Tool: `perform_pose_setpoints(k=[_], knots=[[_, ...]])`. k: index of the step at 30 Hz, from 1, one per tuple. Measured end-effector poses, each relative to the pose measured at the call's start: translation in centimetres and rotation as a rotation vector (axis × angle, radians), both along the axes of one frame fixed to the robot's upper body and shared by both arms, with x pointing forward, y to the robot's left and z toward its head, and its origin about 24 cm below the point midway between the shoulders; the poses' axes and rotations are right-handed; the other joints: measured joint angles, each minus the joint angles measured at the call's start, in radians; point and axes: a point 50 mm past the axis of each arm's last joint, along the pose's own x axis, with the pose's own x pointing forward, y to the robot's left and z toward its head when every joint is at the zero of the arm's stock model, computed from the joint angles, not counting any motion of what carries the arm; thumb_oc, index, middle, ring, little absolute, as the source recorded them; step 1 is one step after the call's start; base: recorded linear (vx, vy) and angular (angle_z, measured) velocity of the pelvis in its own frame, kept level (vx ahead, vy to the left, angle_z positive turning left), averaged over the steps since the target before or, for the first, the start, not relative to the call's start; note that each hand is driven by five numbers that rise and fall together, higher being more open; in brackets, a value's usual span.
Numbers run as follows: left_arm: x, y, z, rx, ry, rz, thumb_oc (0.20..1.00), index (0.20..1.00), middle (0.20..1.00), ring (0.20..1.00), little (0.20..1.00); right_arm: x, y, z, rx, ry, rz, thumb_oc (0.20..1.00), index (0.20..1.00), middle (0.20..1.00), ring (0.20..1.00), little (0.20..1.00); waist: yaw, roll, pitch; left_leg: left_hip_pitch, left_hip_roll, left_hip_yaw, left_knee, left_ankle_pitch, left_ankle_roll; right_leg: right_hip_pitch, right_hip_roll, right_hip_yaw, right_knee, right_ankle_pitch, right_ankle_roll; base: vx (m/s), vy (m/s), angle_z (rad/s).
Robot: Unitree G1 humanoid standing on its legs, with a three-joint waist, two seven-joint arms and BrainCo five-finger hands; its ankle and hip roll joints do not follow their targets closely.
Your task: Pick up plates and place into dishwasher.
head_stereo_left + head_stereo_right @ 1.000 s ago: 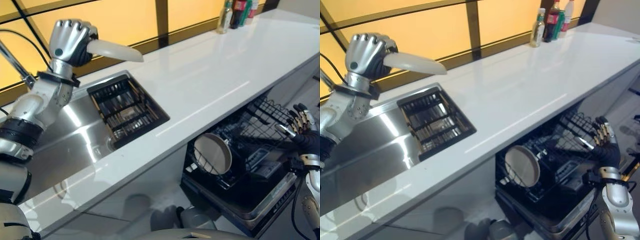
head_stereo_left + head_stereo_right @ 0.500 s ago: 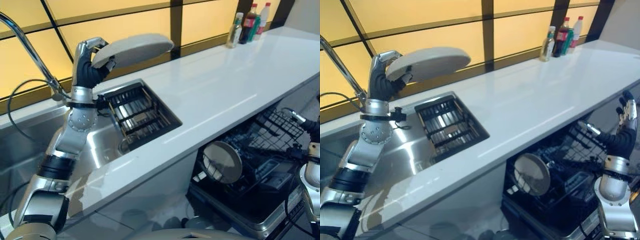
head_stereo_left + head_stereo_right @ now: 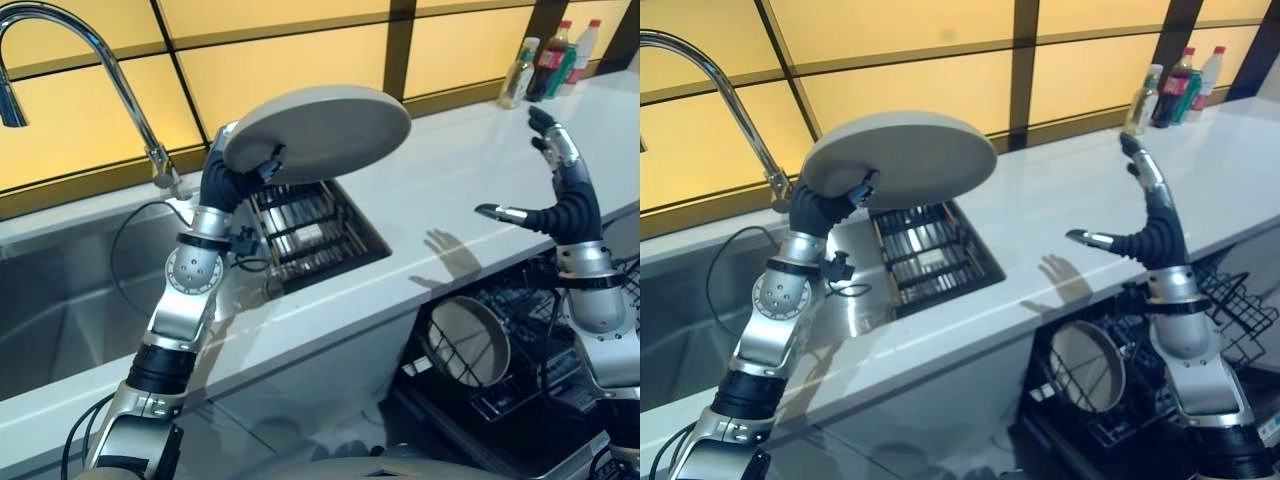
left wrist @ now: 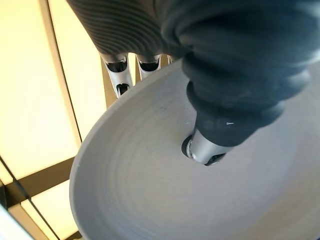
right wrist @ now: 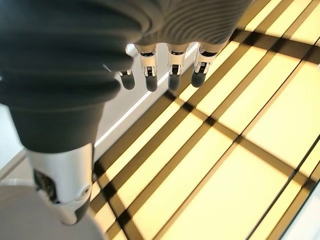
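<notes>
You see two plates: your left hand (image 3: 232, 180) pinches one plate (image 3: 318, 132) aloft over the sink rack (image 3: 312, 232), at 11 o'clock; the second plate (image 3: 470, 342) stands in the dishwasher (image 3: 520, 400), at 4. Your right hand (image 3: 560, 195) spreads empty above the white counter (image 3: 450, 190). Four bottles (image 3: 550, 68) stand at 2, by yellow panels.

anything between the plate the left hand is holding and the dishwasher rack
Partly. The left hand holds the plate above the counter, whose edge overhangs the dishwasher rack. The open right hand is raised between them. A plate already in the rack fills one slot.
</notes>
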Motion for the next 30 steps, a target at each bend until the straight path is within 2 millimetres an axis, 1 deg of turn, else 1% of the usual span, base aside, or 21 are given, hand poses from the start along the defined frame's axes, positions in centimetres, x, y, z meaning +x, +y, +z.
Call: perform_pose_setpoints(k=[4,8,10,12,15,16,19,21,26,27,28,30], knots=[[0.1,-0.6,-0.3,-0.014,0.031,-0.045,0.200,0.200,0.200,0.200,0.200,0.6,1.3,-0.3,-0.003,0.051,0.079,1.000,1.000,1.000,1.000,1.000,0.001,0.000,0.000,0.000,0.000,-0.003,0.000,0.000,0.000,0.005,-0.001,-0.003,-0.007,0.002,-0.002,0.00,0.000,0.00],[0.0,-1.3,-0.7,-0.010,0.058,-0.105,0.200,0.200,0.200,0.200,0.200,0.8,1.4,-0.6,0.059,0.119,0.141,1.000,1.000,1.000,1.000,1.000,0.002,0.000,0.000,0.000,0.000,-0.009,0.000,0.000,0.000,0.010,-0.002,-0.009,-0.013,0.002,-0.002,0.00,-0.018,0.05],[0.0,-1.6,-0.8,-0.058,0.075,-0.151,0.200,0.200,0.200,0.200,0.200,0.9,1.7,-0.9,0.099,0.147,0.178,1.000,1.000,1.000,1.000,1.000,0.003,0.000,0.000,0.000,0.000,-0.012,0.000,0.000,0.000,0.012,-0.002,-0.011,-0.013,0.002,-0.002,0.00,-0.016,0.01],[-0.1,-2.2,-1.1,-0.101,0.096,-0.200,0.200,0.200,0.200,0.200,0.200,1.0,2.5,-1.5,0.133,0.185,0.232,1.000,1.000,1.000,1.000,1.000,0.002,0.000,0.000,0.000,0.000,-0.012,0.000,0.000,0.000,0.012,-0.002,-0.011,-0.013,0.002,-0.002,0.00,0.000,0.00],[-0.4,-3.2,-1.8,-0.096,0.126,-0.257,0.200,0.200,0.200,0.200,0.200,0.9,3.8,-2.0,0.144,0.238,0.312,1.000,1.000,1.000,1.000,1.000,0.002,0.000,0.000,0.000,0.001,-0.012,0.000,0.000,0.000,0.011,-0.002,-0.012,-0.013,0.002,-0.002,0.00,0.000,0.00],[-0.5,-3.5,-2.2,-0.093,0.140,-0.270,0.200,0.200,0.200,0.200,0.200,0.8,4.2,-2.0,0.152,0.243,0.341,1.000,1.000,1.000,1.000,1.000,0.001,0.000,-0.001,0.000,0.001,-0.012,0.000,0.000,0.000,0.012,-0.001,-0.012,-0.013,0.002,-0.002,0.00,0.000,0.00],[-0.9,-4.2,-3.2,-0.081,0.175,-0.295,0.200,0.200,0.200,0.200,0.200,0.6,4.6,-1.7,0.173,0.241,0.382,1.000,1.000,1.000,1.000,1.000,0.002,0.000,-0.001,0.001,0.001,-0.012,0.000,0.000,0.000,0.011,-0.002,-0.011,-0.013,0.003,-0.002,0.00,0.000,0.00],[-1.0,-4.6,-3.5,-0.076,0.186,-0.307,0.200,0.200,0.200,0.200,0.200,0.5,4.8,-1.5,0.181,0.236,0.399,1.000,1.000,1.000,1.000,1.000,0.002,-0.002,-0.002,0.000,0.001,-0.012,0.000,0.000,0.000,0.011,-0.001,-0.011,-0.013,0.003,-0.002,0.00,0.000,0.00],[-1.1,-4.9,-3.7,-0.081,0.195,-0.316,0.200,0.200,0.200,0.200,0.200,0.5,5.7,-2.1,0.238,0.258,0.445,1.000,1.000,1.000,1.000,1.000,0.002,-0.004,-0.007,0.000,0.001,-0.012,0.000,0.000,0.000,0.011,-0.001,-0.011,-0.014,0.003,-0.002,0.00,0.000,0.00],[-1.1,-4.8,-3.9,-0.082,0.200,-0.315,0.200,0.200,0.200,0.200,0.200,0.5,5.7,-2.1,0.253,0.261,0.451,0.564,0.564,0.564,0.564,0.564,0.002,-0.004,-0.008,0.000,0.001,-0.012,0.000,0.000,0.000,0.011,-0.001,-0.011,-0.014,0.003,-0.002,0.00,0.000,0.00],[-1.2,-4.8,-4.0,-0.082,0.205,-0.314,0.200,0.200,0.200,0.200,0.200,0.6,5.8,-2.1,0.261,0.267,0.457,0.200,0.200,0.200,0.200,0.200,0.003,-0.005,-0.009,0.000,0.001,-0.012,0.000,0.000,0.000,0.011,-0.001,-0.011,-0.014,0.003,-0.002,0.00,0.000,0.00],[-1.3,-4.9,-4.3,-0.083,0.217,-0.312,0.200,0.200,0.200,0.200,0.200,0.6,5.9,-2.1,0.257,0.275,0.472,0.200,0.200,0.200,0.200,0.200,0.003,-0.007,-0.011,0.000,0.001,-0.012,0.000,0.000,0.000,0.011,-0.001,-0.011,-0.014,0.003,-0.002,0.00,0.000,0.00]])
